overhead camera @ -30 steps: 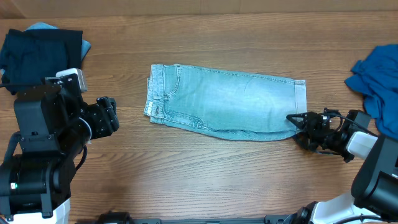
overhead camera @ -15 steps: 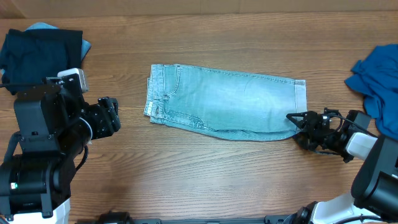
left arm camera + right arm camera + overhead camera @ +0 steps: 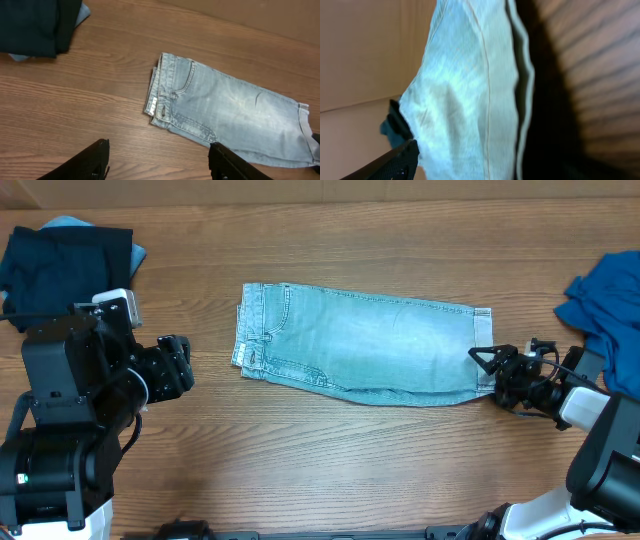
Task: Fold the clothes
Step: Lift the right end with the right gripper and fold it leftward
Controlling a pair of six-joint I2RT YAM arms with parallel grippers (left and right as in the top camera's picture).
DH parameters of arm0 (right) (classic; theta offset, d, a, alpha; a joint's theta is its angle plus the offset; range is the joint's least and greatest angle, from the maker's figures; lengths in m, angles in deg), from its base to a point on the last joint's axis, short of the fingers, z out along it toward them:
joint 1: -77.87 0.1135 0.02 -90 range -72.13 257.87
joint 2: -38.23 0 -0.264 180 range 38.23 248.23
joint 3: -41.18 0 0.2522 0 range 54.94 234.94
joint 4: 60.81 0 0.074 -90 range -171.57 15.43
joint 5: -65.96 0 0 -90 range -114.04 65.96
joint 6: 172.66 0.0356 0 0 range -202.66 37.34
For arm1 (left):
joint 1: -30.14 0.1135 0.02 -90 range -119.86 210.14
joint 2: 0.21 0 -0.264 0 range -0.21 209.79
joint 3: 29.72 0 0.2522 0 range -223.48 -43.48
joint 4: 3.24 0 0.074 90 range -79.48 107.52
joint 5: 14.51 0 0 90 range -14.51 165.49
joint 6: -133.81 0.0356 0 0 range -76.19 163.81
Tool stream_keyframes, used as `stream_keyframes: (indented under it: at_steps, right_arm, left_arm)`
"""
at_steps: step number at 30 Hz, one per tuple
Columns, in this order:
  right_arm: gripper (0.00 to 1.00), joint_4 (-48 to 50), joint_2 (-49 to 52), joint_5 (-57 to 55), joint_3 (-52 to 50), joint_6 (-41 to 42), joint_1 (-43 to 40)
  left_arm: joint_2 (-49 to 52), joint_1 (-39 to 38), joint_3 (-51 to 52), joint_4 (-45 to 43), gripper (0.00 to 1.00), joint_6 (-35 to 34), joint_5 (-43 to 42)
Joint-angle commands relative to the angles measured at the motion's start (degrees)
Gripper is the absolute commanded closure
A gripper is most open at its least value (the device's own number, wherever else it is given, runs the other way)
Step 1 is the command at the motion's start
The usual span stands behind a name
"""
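Right gripper (image 3: 482, 367), jaws parted, at the hem of the denim shorts (image 3: 360, 350); left gripper (image 3: 159, 150), wide and empty, off their waistband. Advice: pinch both hem layers squarely.

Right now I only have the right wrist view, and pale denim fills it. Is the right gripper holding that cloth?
Observer: From overhead, the right gripper sits at the hem end of the denim shorts with its jaws spread. I see no clamp on the cloth.
Reviewer: How do the shorts lie?
Observer: Flat on the table, apparently folded leg over leg, with the waistband at the end away from that gripper.
Reviewer: And the left gripper?
Observer: The left gripper is open and holds nothing. It is apart from the waistband, with bare wood between them.
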Motion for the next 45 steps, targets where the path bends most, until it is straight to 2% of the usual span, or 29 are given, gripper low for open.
stream_keyframes:
  at_steps: [1, 7, 18, 21, 22, 25, 27, 28, 30, 33, 34, 37, 45]
  right_arm:
    - [0.19, -2.56, 4.17, -19.50, -0.42, -6.05, -1.22]
    - [0.16, -3.30, 4.17, -17.59, 0.07, -13.14, 1.73]
    - [0.16, -5.16, 4.20, -20.33, 0.07, -10.60, 6.25]
    - [0.27, -6.16, 4.20, -23.43, 0.04, -7.61, 5.97]
    - [0.35, -6.69, 4.20, -24.83, 0.04, -7.04, 5.97]
    - [0.51, -8.09, 4.20, -28.52, 0.07, -7.04, 5.92]
    - [0.59, -8.20, 4.17, -28.33, 0.07, -7.04, 5.81]
    - [0.67, -8.11, 4.17, -27.71, 0.09, -7.06, 5.79]
    - [0.75, -8.59, 4.17, -26.12, 0.66, -7.08, 5.81]
    - [0.94, -12.09, 4.15, -24.90, 3.13, -7.39, 5.81]
    - [0.96, -13.09, 4.13, -24.55, 3.85, -7.72, 5.81]
    - [0.96, -17.16, 3.76, -21.88, 7.04, -10.19, 5.81]
    - [0.96, -27.71, -1.49, -17.44, 15.78, -10.43, 6.19]
  left_arm:
    - [0.13, -0.37, -0.48, -0.50, 0.33, 0.24, -1.53]
    - [0.13, -0.37, -0.48, -1.95, 0.32, 0.24, -1.53]
    - [0.13, -0.37, -0.48, -1.55, 0.33, 0.24, -2.25]
    - [0.13, -0.37, -0.48, -1.55, 0.34, 0.24, -3.30]
    - [0.13, -0.37, -0.48, -1.57, 0.34, 0.24, -3.30]
    - [0.13, -0.37, -0.48, -1.57, 0.33, 0.26, -3.28]
    - [0.13, -0.37, -0.48, -1.57, 0.33, 0.26, -3.28]
    - [0.13, -0.37, -0.48, -1.60, 0.33, 0.26, -3.28]
    - [0.13, -0.37, -0.48, -1.60, 0.33, 0.26, -3.28]
    - [0.13, -0.37, -0.48, -1.57, 0.33, 0.26, -3.28]
    - [0.13, -0.37, -0.48, -1.57, 0.33, 0.26, -3.28]
    - [0.13, -0.37, -0.48, -1.55, 0.33, 0.26, -3.28]
    - [0.13, -0.37, -0.48, -1.55, 0.33, 0.26, -3.28]
